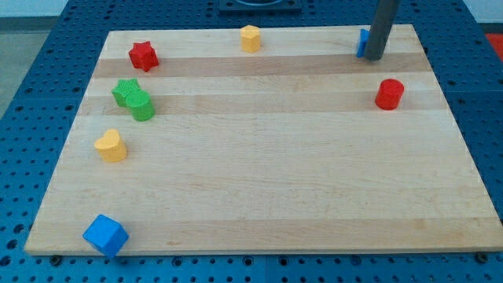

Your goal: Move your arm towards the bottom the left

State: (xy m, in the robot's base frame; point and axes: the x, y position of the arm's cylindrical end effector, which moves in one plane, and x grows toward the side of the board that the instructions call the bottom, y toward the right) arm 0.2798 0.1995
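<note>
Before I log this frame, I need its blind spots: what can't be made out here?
- Blue block, top right: mostly hidden behind the rod; shape unclear.
- Rod above my tip: cut off by the view's top edge.
- Two green blocks: touching, so their outlines merge.

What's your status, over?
My tip at the view's top right, against a mostly hidden blue block. Bottom left holds the blue cube. Diagonal path across the board open.
</note>
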